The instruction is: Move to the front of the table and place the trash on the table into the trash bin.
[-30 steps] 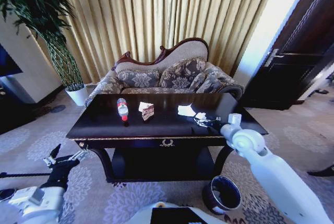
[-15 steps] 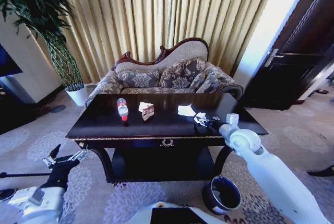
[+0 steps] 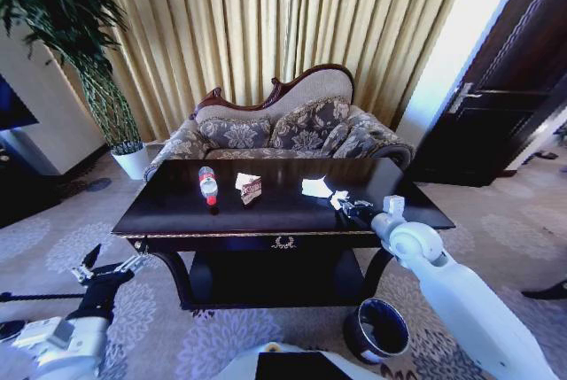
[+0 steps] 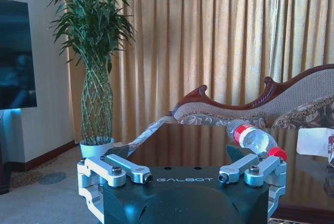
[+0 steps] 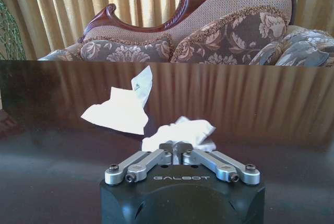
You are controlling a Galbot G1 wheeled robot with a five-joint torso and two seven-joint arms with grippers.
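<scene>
The robot faces the front of the bench (image 3: 266,216), a dark glossy surface with gold edging; the right gripper (image 3: 342,202) reaches over its right part, and in the right wrist view its fingers (image 5: 166,156) are pressed together on a crumpled white paper scrap (image 5: 180,131); a second, flatter white scrap (image 3: 315,188) lies just beside it, toward the sofa (image 3: 283,127); the bottle (image 3: 208,184) with its red cap rests on its side on the left part of the bench, and the brown-and-white wrapper (image 3: 250,188) sits near it; the trash bin (image 3: 379,330) stands on the carpet (image 3: 496,238) below the bench's right front corner; the left gripper (image 3: 99,267) hangs low at the left, short of the bench, its fingers (image 4: 128,167) spread wide and holding nothing.
</scene>
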